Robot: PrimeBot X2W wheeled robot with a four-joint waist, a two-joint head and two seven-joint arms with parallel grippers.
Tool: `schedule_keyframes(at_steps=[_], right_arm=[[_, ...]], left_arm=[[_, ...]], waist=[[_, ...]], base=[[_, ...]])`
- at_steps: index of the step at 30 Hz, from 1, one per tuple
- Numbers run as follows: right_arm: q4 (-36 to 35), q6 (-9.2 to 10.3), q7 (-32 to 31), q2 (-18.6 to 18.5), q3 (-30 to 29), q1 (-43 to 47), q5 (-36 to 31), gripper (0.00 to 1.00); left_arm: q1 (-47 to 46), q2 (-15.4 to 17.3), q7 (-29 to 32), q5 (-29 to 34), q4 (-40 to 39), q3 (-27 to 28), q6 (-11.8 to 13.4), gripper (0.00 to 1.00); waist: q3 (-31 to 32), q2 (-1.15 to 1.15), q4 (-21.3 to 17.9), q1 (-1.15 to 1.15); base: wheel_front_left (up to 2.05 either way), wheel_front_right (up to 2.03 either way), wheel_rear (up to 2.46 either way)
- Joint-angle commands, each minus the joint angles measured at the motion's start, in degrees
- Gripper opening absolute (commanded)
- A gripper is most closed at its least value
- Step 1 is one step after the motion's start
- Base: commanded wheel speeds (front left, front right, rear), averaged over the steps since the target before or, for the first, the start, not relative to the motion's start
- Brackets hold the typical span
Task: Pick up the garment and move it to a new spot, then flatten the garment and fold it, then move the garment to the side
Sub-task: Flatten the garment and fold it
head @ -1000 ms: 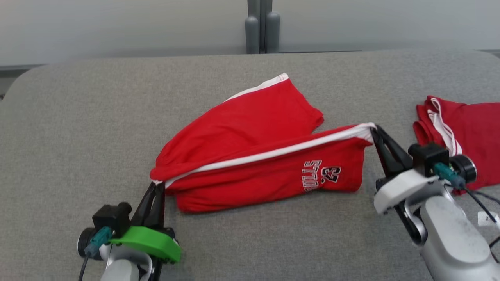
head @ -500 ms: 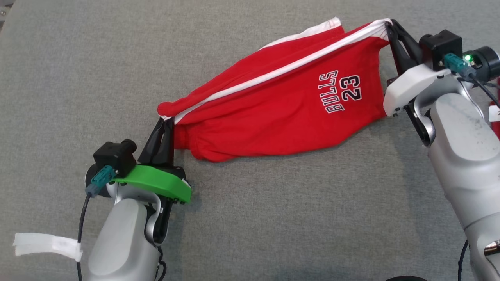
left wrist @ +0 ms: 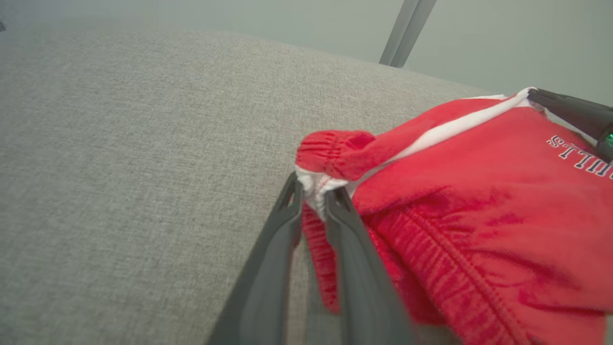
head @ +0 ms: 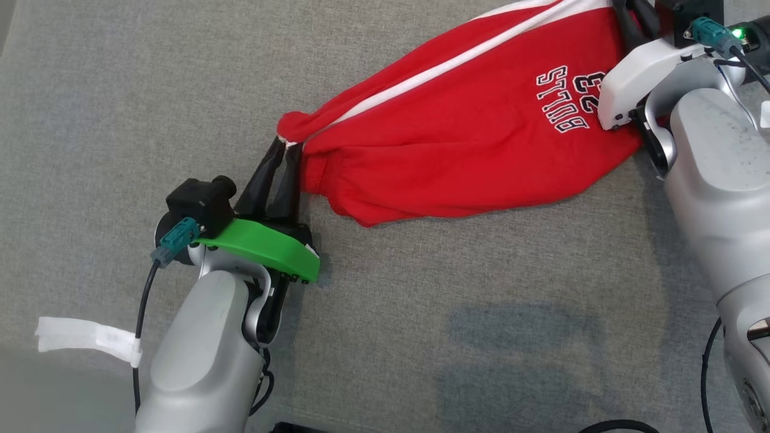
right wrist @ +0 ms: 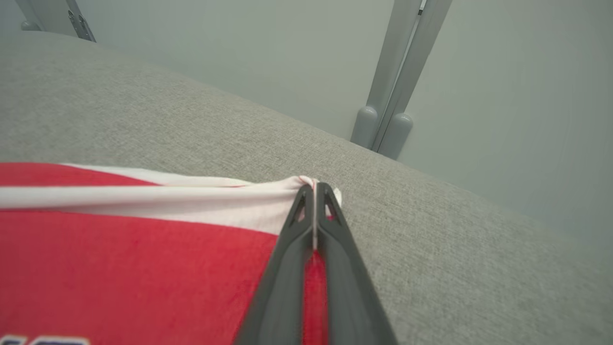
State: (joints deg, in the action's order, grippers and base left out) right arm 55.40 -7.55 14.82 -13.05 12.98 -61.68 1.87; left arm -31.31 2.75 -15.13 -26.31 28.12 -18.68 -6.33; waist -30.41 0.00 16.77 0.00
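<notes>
The left arm reached up from the lower left, a green bracket (head: 264,246) at its wrist and a white tag (head: 84,337) on its cable, and the left hand (head: 287,147) pointed up and to the right. Its two dark fingers stood slightly apart, grasping a bunch of white-edged waistband between the tips. The right arm came in from the right edge, and the right hand (right wrist: 313,187) was clenched tight on the white-striped corner at the cloth's other end. Beneath both hands lay a grey fabric-covered table (head: 421,313). Past the right hand's fingertips stood a pale grey wall (right wrist: 239,57) with a pair of grey upright posts (right wrist: 392,96). The garment (head: 469,138), a pair of red shorts, stretched between the two hands, with its lower edge sagging onto the table. A white stripe ran along its top edge from one hand to the other, and white "BULLS 23" lettering sat near the right hand.
</notes>
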Motion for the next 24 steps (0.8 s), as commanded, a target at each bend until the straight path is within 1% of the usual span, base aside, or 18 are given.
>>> schedule_keyframes(at_steps=[1,5,11,15,19,21,24], right_arm=[[0.55,0.14,0.35,-0.19,0.12,-0.14,0.19,1.0],[0.73,0.13,0.29,0.23,0.44,0.79,1.01,1.0],[-4.53,0.13,0.34,-0.46,-1.5,4.41,4.0,1.0],[-7.73,0.13,0.34,-0.69,-2.28,8.4,5.97,1.0],[-9.72,0.13,0.35,0.35,-1.58,12.04,8.92,1.0],[-10.17,0.13,0.35,0.7,-1.0,13.63,10.59,1.0],[-9.06,0.13,0.35,0.64,-0.17,15.05,12.02,1.0]], left_arm=[[-0.6,0.33,0.05,-0.54,0.11,0.07,0.34,1.0],[0.35,0.27,0.05,0.1,-0.08,0.14,0.36,1.0],[2.84,0.29,0.05,1.74,-1.97,2.56,0.93,1.0],[5.27,0.3,0.05,3.27,-3.36,4.12,1.17,1.0],[7.19,0.29,0.05,4.26,-3.67,5.33,0.95,1.0],[7.92,0.29,0.05,4.55,-3.68,5.87,0.8,1.0],[8.86,0.29,0.05,4.87,-3.88,6.31,0.55,1.0]], waist=[[-1.02,0.0,0.96,0.0],[-0.59,0.0,0.14,0.0],[1.18,0.0,-1.18,0.0],[3.23,0.0,-1.86,0.0],[4.94,0.0,-2.31,0.0],[5.62,0.0,-2.37,0.0],[6.36,0.0,-2.12,0.0]], base=[[0.0,0.0,0.0],[0.0,0.0,0.0],[0.0,0.0,0.0],[0.0,0.0,0.0],[0.0,0.0,0.0],[0.0,0.0,0.0],[0.0,0.0,0.0]])
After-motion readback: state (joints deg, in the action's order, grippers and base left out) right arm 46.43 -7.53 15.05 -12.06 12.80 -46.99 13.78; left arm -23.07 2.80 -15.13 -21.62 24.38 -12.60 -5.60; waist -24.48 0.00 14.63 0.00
